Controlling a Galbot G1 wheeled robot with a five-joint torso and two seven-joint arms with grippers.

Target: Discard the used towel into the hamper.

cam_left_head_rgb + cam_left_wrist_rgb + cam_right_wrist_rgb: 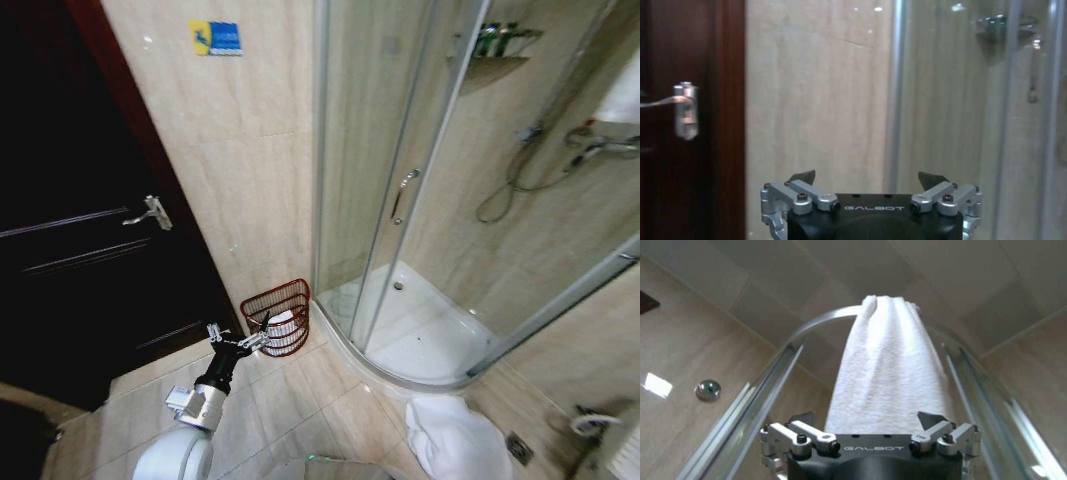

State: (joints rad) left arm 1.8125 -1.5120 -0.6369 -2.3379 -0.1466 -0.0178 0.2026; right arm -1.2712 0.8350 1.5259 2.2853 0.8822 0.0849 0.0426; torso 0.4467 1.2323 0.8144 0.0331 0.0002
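We are facing a glass shower enclosure filling the far right, with a dark door on the left; between them, against the tiled wall, the hamper is standing on the floor, something white already lying inside it; a white towel is lying crumpled on the near floor just outside the shower, likely dropped; another towel is hanging over the enclosure's curved top rail, and the right gripper is pointing up at it, jaws apart, probably lining up a grasp; our left gripper is held level, well above and short of the hamper, jaws apart and empty.
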